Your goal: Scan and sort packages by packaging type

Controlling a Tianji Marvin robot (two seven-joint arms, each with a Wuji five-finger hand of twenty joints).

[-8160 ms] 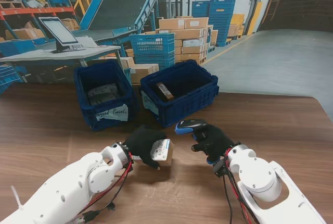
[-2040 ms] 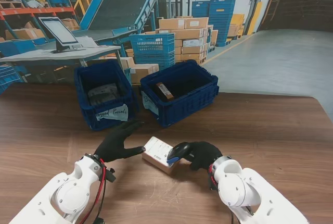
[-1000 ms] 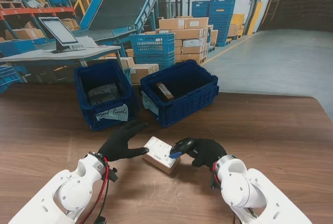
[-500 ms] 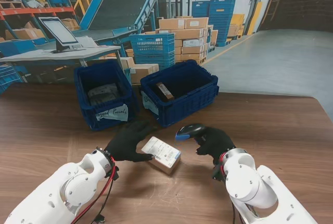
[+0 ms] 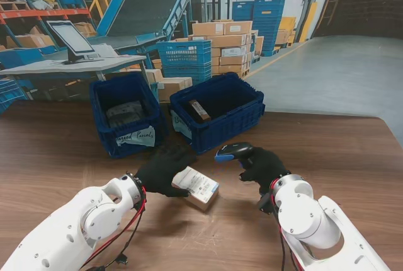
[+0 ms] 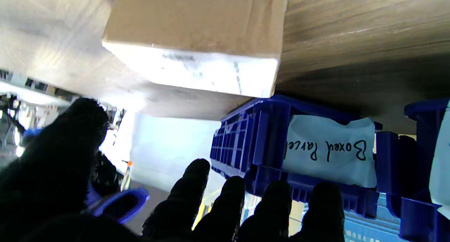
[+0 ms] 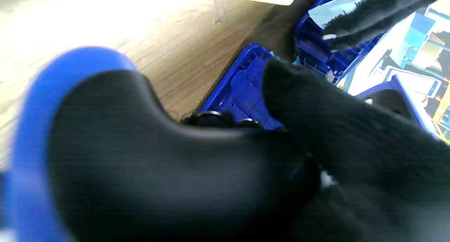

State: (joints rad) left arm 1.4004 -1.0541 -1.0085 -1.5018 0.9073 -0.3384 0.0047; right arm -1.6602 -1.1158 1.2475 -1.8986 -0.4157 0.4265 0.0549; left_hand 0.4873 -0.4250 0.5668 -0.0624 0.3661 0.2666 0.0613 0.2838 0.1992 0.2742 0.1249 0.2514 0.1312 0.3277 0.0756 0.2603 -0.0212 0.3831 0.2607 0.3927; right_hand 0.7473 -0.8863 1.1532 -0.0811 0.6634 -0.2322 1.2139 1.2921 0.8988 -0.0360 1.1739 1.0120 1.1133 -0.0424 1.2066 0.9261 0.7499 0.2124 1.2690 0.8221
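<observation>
A small cardboard box (image 5: 201, 188) with a white label lies flat on the wooden table (image 5: 352, 157), and shows in the upper part of the left wrist view. My left hand (image 5: 164, 170), in a black glove, hovers over the box's left end with its fingers (image 6: 190, 196) spread and nothing held. My right hand (image 5: 264, 167) is shut on a black and blue barcode scanner (image 5: 232, 152), held just right of the box and a little farther from me. The scanner (image 7: 105, 147) blocks most of the right wrist view.
Two blue bins stand at the table's far side. The left bin (image 5: 107, 126) holds a grey bagged parcel (image 5: 124, 112). The right bin (image 5: 239, 116), labelled "Boxed Parcel" (image 6: 327, 150), holds a brown box (image 5: 199, 109). Stacked cartons and crates lie beyond.
My left hand has opened and risen off the box. My right hand has pulled the scanner slightly right and away from the box, which stays in place.
</observation>
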